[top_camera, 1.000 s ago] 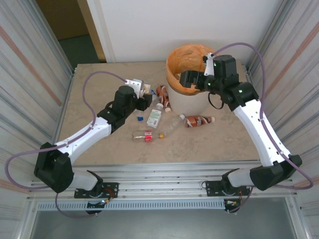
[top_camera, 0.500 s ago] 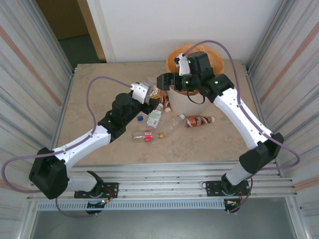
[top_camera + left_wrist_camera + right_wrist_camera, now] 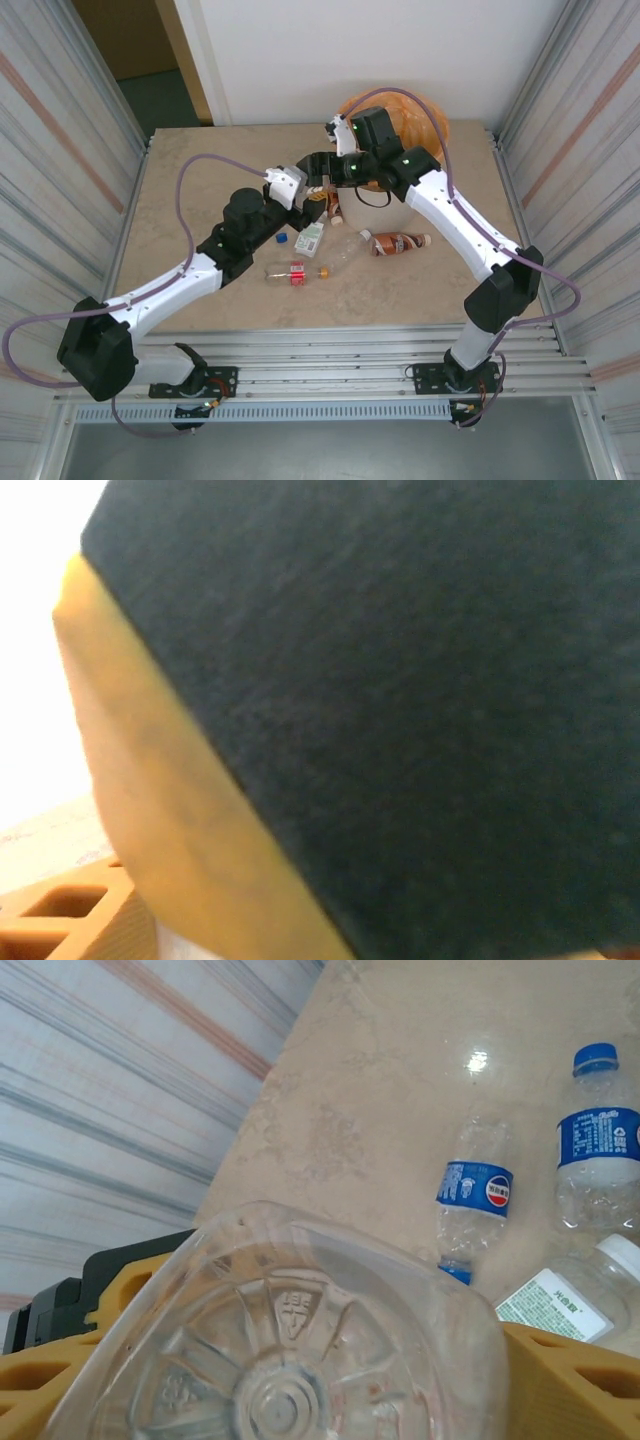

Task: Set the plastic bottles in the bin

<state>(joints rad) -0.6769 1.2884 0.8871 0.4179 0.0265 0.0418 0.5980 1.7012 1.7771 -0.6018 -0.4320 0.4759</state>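
A clear plastic bottle point(image 3: 290, 1340) points its ribbed base at the right wrist camera, and the yellow fingers point(image 3: 575, 1380) of my right gripper point(image 3: 320, 1390) stand on either side of it; contact is unclear. From above, my right gripper point(image 3: 318, 172) meets my left gripper point(image 3: 305, 198) above the table, left of the bin point(image 3: 412, 108). The left gripper is shut on that bottle's other end. A yellow finger point(image 3: 140, 800) and a black body block the left wrist view. More bottles lie on the table: a brown-labelled one point(image 3: 400, 243), a red-labelled one point(image 3: 295, 272) and a green-labelled one point(image 3: 310, 237).
Two blue-labelled bottles point(image 3: 472, 1200) point(image 3: 598, 1140) and a white-capped one point(image 3: 570, 1300) lie below the right gripper. The blue cap point(image 3: 282, 238) by the left arm is on a blue-labelled bottle. Striped curtain-like walls close in both sides of the table point(image 3: 200, 160).
The right arm has swung left from over the bin to the left gripper. The left gripper has risen and moved right with the bottle.
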